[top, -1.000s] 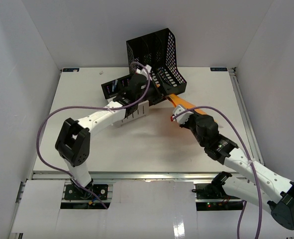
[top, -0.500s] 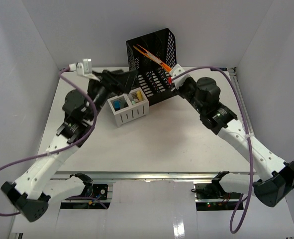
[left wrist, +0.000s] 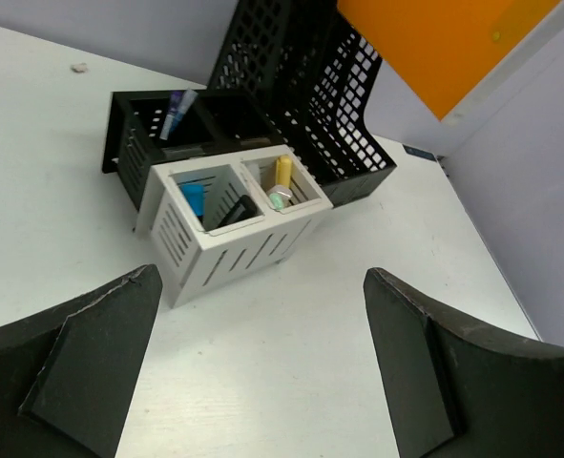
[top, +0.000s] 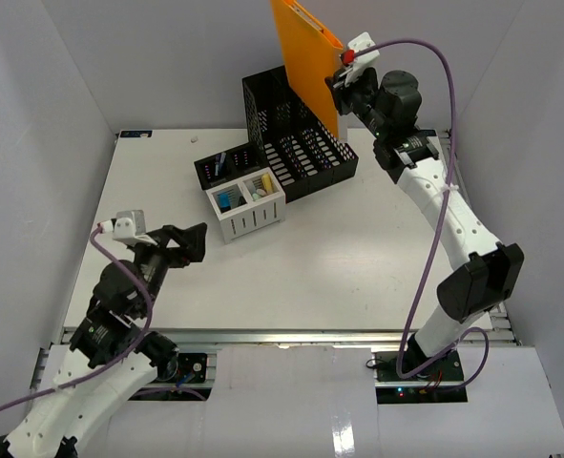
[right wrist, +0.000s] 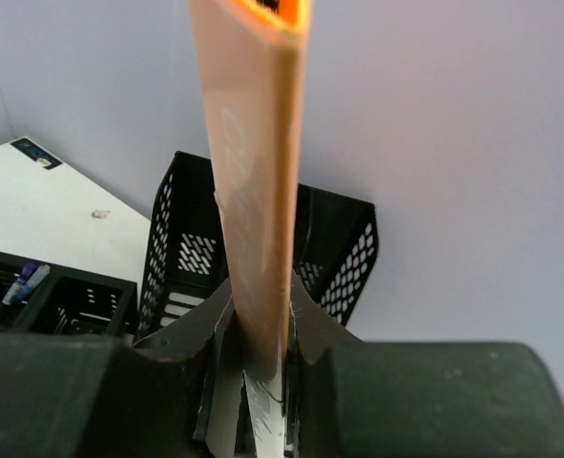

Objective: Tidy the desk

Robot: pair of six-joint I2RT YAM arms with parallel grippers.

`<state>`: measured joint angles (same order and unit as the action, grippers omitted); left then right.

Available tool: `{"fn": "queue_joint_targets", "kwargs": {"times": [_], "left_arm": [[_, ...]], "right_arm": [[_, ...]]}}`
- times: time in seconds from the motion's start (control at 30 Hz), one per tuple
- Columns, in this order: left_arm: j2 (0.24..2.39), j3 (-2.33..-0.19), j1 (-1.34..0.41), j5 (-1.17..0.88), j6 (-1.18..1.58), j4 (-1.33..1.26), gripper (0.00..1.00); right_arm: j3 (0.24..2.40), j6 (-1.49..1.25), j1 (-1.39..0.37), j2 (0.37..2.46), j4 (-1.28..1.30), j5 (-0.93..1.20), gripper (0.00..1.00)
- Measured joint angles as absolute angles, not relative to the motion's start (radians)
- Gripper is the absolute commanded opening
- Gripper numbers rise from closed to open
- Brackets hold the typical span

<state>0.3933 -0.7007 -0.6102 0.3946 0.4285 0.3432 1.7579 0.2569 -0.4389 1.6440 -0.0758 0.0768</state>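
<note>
The desk (top: 358,258) is a large white tabletop. My right gripper (top: 337,88) is shut on an orange folder (top: 303,59) and holds it upright, high above the black mesh file rack (top: 301,129); the wrist view shows the folder (right wrist: 253,181) edge-on between the jaws, over the rack (right wrist: 344,253). My left gripper (top: 184,243) is open and empty, high over the desk's near left. It looks toward a white pen holder (left wrist: 229,224), a black pen holder (left wrist: 153,134) and the rack (left wrist: 310,95).
The white holder (top: 246,208) holds a blue item and small items; the black holder (top: 226,165) sits behind it, touching the rack. White enclosure walls stand on three sides. A metal rail runs along the desk's near edge (top: 282,336).
The right arm has lifted the orange folder from beside the rack to high above it. The left arm has drawn back from the holders to the near left, gripper open.
</note>
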Motion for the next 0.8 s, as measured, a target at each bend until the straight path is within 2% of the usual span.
{"fn": "queue_joint_targets", "kwargs": {"times": [0.3,0.5,0.8], "left_arm": [[0.101,-0.647,-0.61,0.466,0.499,0.543,0.98],[0.08,-0.643,-0.61,0.471,0.521,0.603,0.98],[0.08,-0.633,-0.61,0.477,0.533,0.629,0.98]], "right_arm": [[1.795,0.135,-0.402,1.781,-0.087,0.143,0.08],[1.797,0.076,-0.382,1.846,-0.163,0.176,0.08],[1.722,-0.076,-0.286,1.94,-0.37,0.347,0.08]]}}
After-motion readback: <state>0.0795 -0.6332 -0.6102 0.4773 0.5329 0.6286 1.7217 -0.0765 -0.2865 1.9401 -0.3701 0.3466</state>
